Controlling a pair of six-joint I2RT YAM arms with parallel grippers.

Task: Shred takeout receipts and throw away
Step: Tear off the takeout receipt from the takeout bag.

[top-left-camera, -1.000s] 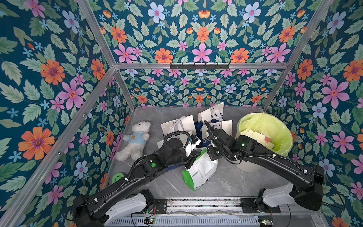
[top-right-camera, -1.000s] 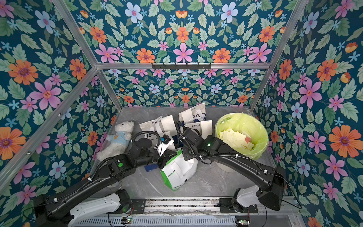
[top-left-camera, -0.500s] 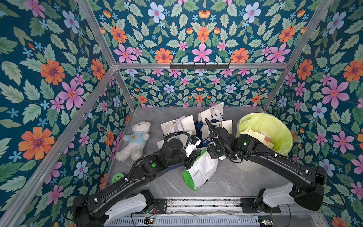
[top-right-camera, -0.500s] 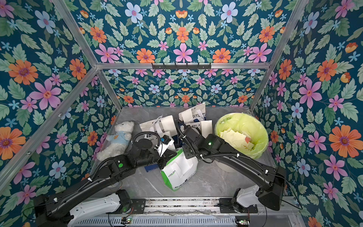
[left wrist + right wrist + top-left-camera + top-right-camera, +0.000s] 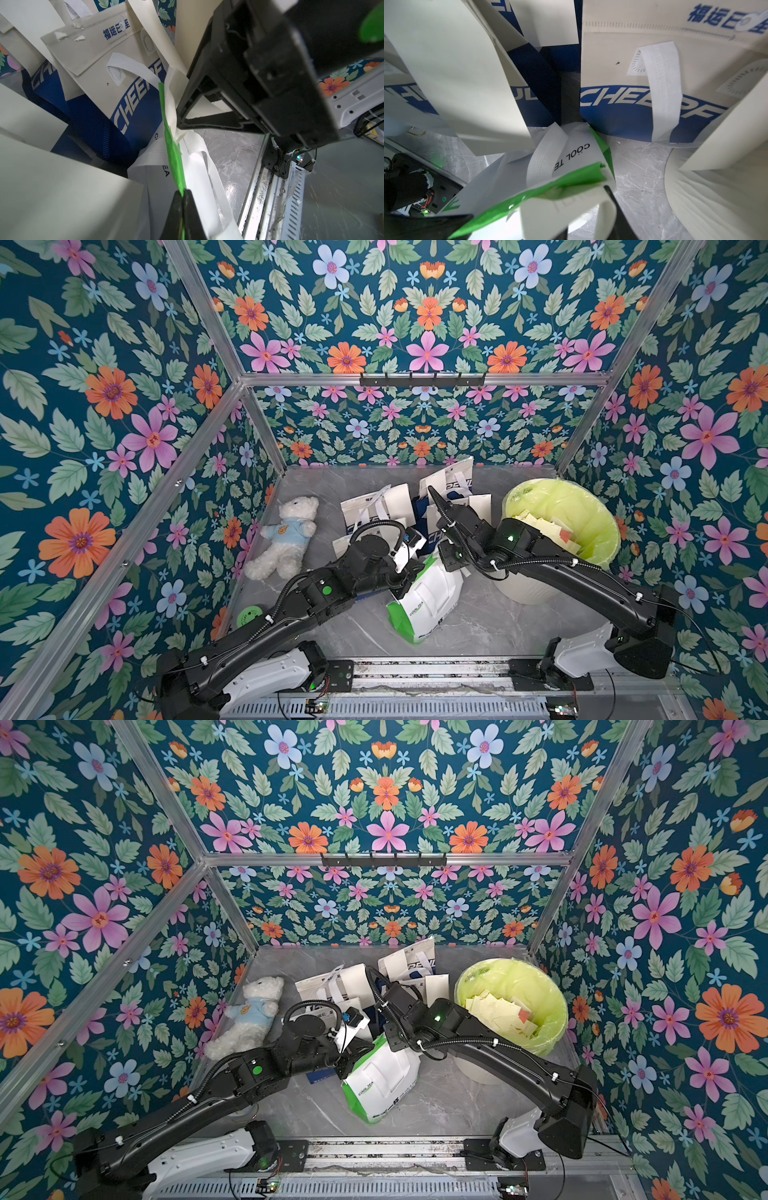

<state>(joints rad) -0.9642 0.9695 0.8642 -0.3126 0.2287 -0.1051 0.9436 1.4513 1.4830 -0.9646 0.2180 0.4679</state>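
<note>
White, floppy receipts (image 5: 398, 499) stand propped against the blue bags (image 5: 623, 116) at the back of the table (image 5: 478, 626); none is surely in a claw. Nearer, the green bag (image 5: 428, 605) stands upright, its green rim pinched tight in the left claw (image 5: 182, 194). The right claw (image 5: 571, 216) sits at the bag's mouth among a strap (image 5: 546, 153) and a curled white sheet; whether it grips either cannot be told. Hazards: it closes on strap, not paper, so a pull drags the whole bag; opposed pulls tear the rim; the dragged bag topples the blue bags. Thin paper may slip before the bin (image 5: 598, 514), scattering scraps.
</note>
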